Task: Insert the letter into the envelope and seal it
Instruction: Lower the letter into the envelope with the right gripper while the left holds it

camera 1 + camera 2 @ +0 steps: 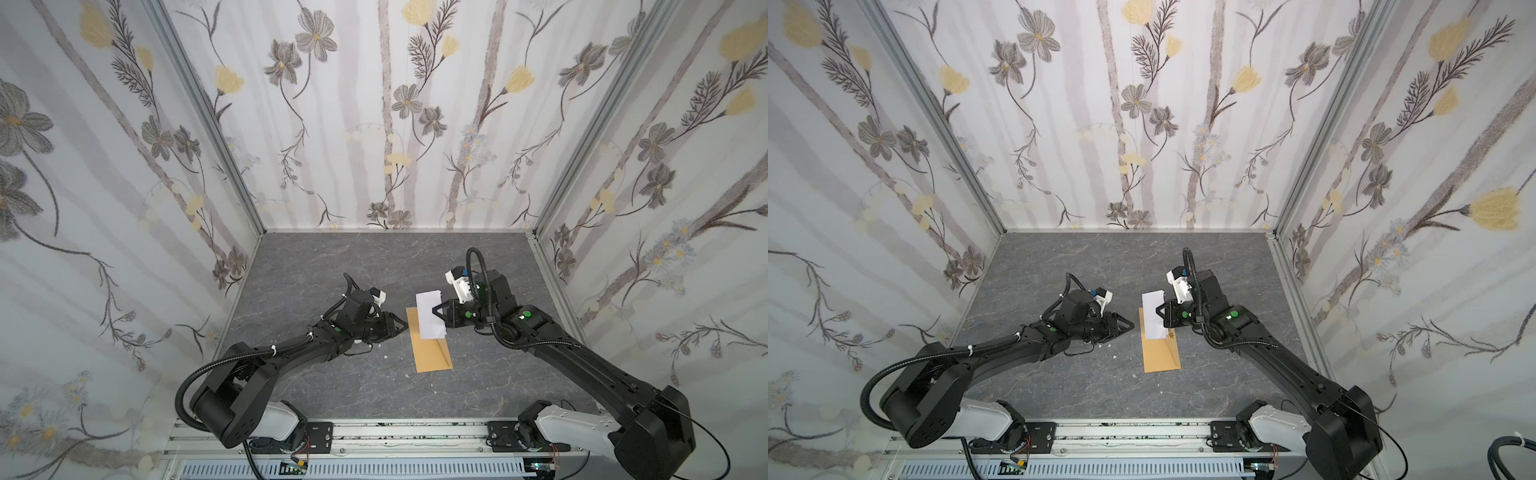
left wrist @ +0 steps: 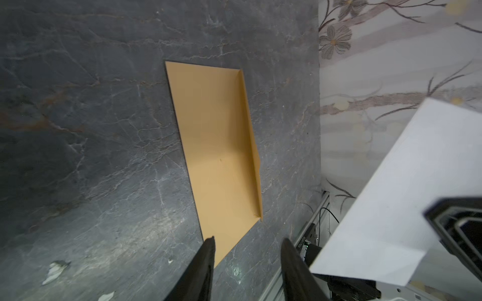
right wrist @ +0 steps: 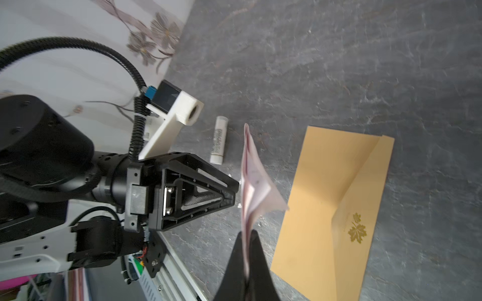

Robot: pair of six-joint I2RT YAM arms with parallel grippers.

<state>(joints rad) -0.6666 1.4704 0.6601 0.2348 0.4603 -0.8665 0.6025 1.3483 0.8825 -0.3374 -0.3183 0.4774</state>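
The kraft-brown envelope point(image 1: 432, 353) point(image 1: 1160, 353) point(image 2: 216, 146) point(image 3: 320, 198) lies flat on the dark table. Its flap point(image 2: 251, 146) is slightly raised along one long edge and carries a gold leaf sticker point(image 3: 356, 229). The folded letter point(image 1: 430, 311) point(image 1: 1152, 313) point(image 2: 401, 198) point(image 3: 251, 182) hangs just above the envelope's far end. My right gripper point(image 1: 436, 312) point(image 1: 1157, 311) point(image 3: 246, 234) is shut on one edge of it. My left gripper point(image 1: 404, 326) point(image 1: 1131, 326) point(image 2: 249, 242) stands open and empty beside the envelope's left edge, close to the letter.
In the right wrist view, a small white tube point(image 3: 220, 139) lies on the table beyond the letter. Small white scraps point(image 1: 385, 356) point(image 2: 54, 271) lie near my left gripper. Floral walls enclose three sides. An aluminium rail point(image 1: 415, 436) runs along the front.
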